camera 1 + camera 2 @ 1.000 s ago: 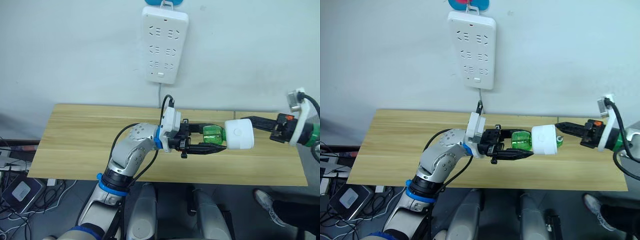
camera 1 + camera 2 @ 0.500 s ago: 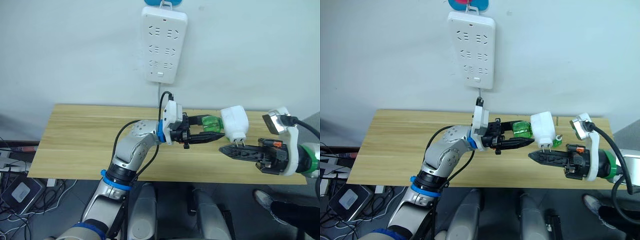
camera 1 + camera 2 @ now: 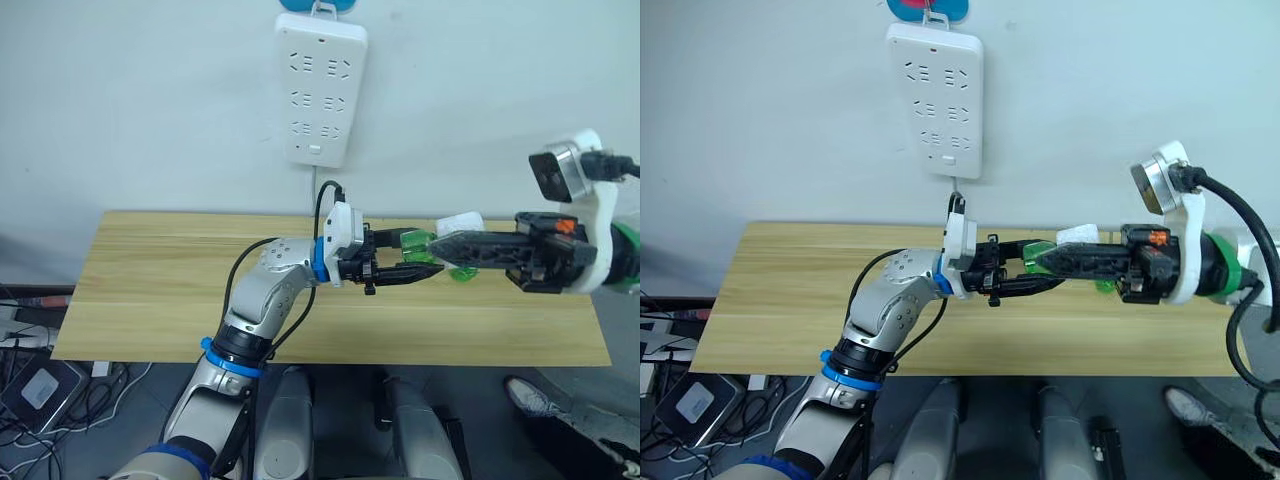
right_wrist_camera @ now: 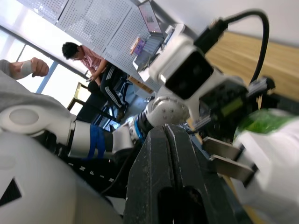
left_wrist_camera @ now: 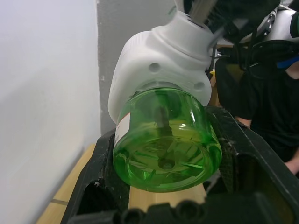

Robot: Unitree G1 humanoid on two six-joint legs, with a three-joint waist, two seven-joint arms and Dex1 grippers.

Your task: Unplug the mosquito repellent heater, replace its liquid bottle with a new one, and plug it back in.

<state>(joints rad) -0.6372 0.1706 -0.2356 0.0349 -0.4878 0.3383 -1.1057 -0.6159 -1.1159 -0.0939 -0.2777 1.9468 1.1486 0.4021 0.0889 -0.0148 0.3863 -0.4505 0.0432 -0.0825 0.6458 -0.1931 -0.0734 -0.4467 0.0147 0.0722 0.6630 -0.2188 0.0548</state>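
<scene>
Moved: right gripper (image 3: 448, 247) has swung up from below the heater and now lies level w/ it, tips at its white body.
Left gripper (image 3: 425, 266): clenched on green liquid bottle (image 5: 167, 144), held over wooden table (image 3: 150, 290).
Mosquito repellent heater (image 5: 163, 65): on bottle's far end, btwn both grippers, prongs (image 4: 224, 158) beside right fingers.
Right gripper state: fingers pressed together, gripping nothing.
Axis: bottle-heater line runs left-right, grippers tip to tip.
Power strip (image 3: 318, 85): on wall above, all sockets free.
</scene>
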